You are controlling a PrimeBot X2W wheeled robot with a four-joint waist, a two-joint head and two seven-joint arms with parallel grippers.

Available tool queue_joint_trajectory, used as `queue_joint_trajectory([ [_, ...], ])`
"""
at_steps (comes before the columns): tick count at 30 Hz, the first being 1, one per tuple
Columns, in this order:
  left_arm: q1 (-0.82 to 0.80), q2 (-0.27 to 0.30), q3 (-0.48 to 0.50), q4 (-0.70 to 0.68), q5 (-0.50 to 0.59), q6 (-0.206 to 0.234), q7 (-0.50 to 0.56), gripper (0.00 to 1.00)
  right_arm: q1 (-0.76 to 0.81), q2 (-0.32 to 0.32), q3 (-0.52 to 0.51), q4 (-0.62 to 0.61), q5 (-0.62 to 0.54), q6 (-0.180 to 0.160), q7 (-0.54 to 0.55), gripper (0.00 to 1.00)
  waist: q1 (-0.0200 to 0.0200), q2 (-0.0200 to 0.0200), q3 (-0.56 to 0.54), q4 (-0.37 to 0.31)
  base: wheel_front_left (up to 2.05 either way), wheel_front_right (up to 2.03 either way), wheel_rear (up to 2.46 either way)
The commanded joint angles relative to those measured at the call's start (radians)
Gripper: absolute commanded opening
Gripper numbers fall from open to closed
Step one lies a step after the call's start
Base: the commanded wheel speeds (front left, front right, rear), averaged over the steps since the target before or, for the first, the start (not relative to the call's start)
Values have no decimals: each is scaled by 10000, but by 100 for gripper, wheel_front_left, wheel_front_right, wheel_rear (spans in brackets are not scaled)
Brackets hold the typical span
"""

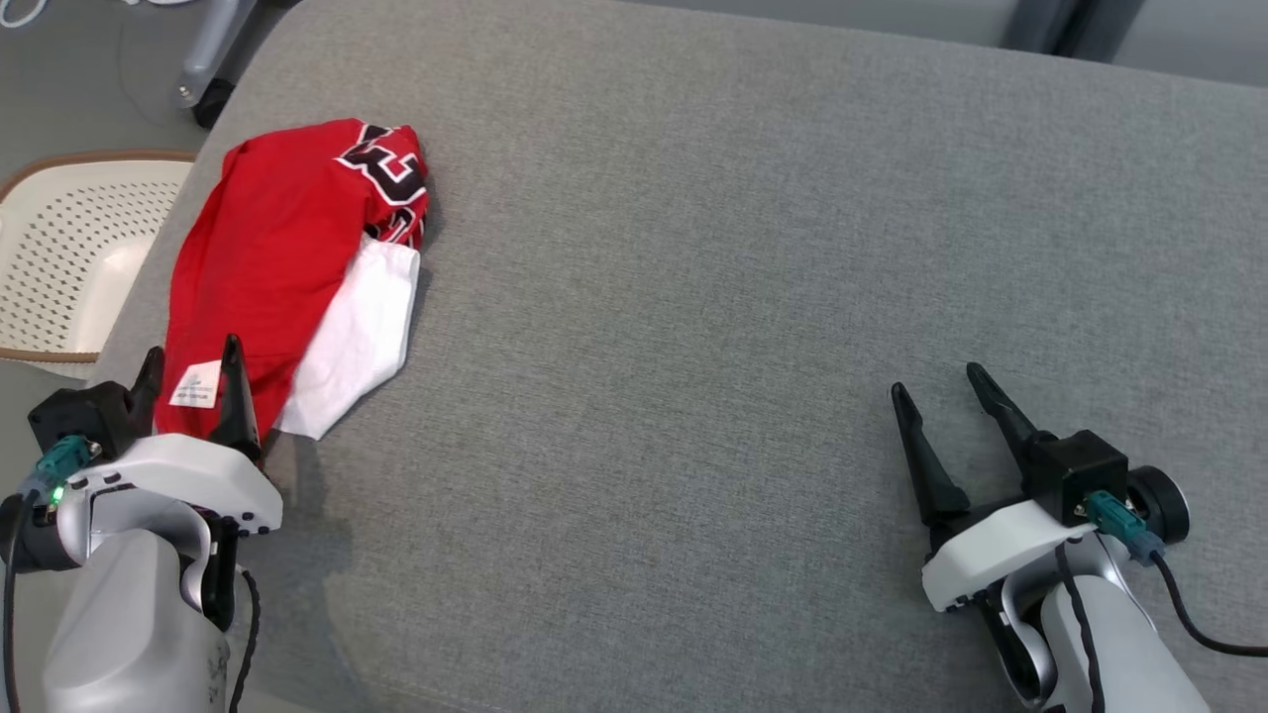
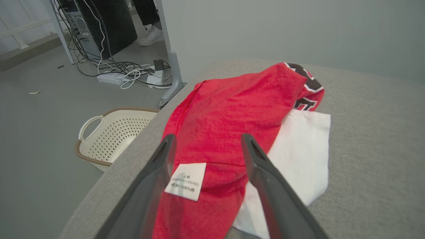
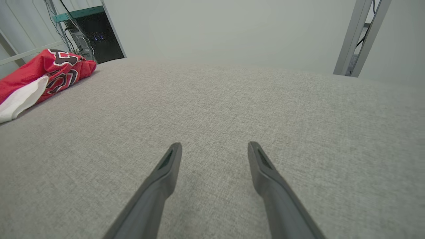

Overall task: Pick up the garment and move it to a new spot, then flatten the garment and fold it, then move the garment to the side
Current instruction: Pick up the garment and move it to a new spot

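Note:
The garment (image 1: 287, 248) is a red jersey with black-and-white lettering and a white part, lying bunched at the left side of the grey padded table (image 1: 743, 248). A white care label sits at its near end. My left gripper (image 1: 191, 361) is open, its two fingers standing over the garment's near end on either side of the label; in the left wrist view the gripper (image 2: 206, 139) frames the red cloth (image 2: 232, 106) without pinching it. My right gripper (image 1: 936, 381) is open over bare table at the right, far from the garment (image 3: 40, 76), with nothing between the fingers (image 3: 214, 147).
A cream perforated laundry basket (image 1: 69, 257) stands on the floor beside the table's left edge, also in the left wrist view (image 2: 113, 136). Cables and a power strip (image 2: 129, 74) lie on the floor beyond. A grey stand leg (image 1: 208, 59) is at the far left corner.

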Motion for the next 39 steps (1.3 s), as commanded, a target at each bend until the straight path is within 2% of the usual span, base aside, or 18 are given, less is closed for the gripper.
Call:
queue_joint_trajectory([
  [1, -373, 71, 35, 432, 86, 58, -1, 100, -183, -97, 5, -74, -30, -3, 1, 100, 0, 0, 342, -334, 0, 0, 0],
  [6, -1197, 391, 61, 2053, 88, 275, 10, 100, -346, -179, -11, -98, -64, -3, 1, 100, 0, 0, 611, -691, 0, 0, 0],
  [11, -1728, 609, -14, 3051, 137, 443, 24, 100, -336, -216, -118, -65, -69, -3, 4, 100, 0, 0, 706, -901, 0, 0, 0],
  [12, -1811, 628, -14, 3219, 115, 445, 23, 84, -318, -209, -152, -66, -72, -3, 4, 100, 0, 0, 710, -937, 0, 0, 0],
  [13, -1888, 642, -36, 3375, 104, 439, 22, 17, -298, -203, -180, -73, -86, -3, 4, 100, 0, 0, 704, -965, 0, 0, 0],
  [14, -1946, 662, -49, 3510, 99, 460, 19, 0, -272, -195, -227, -72, -81, -3, 4, 100, 0, 0, 695, -990, 0, 0, 0],
  [17, -2103, 737, -72, 3774, 48, 478, 12, 0, -236, -155, -275, -68, 2, -3, 4, 100, 0, 0, 598, -1047, 0, 0, 0],
  [20, -2188, 835, -107, 3363, 96, 478, 0, 0, -244, -98, -304, -84, 94, -3, 4, 100, 0, 0, 410, -1071, 0, 0, 0],
  [24, -2109, 1019, -174, 2027, 273, 475, -2, 0, -177, -35, -280, -90, 252, -3, 1, 100, 0, 0, -8, -1136, 0, 0, 0],
  [30, -2143, 1171, -579, -76, 675, 212, 1, 0, 90, -3, -278, -41, 714, -3, 1, 100, 0, 0, -722, -1321, 0, 0, 0],
  [34, -2163, 1010, -1056, -1145, 894, -4, 0, 0, 319, -4, -232, -39, 1105, -3, 1, 100, 0, 0, -1133, -1569, 0, 0, 0],
  [39, -1992, 429, -1995, -2130, 959, -199, 0, 0, 588, -11, -303, -30, 1429, -3, 3, 100, 0, 0, -1527, -2015, 0, 0, 0],
])
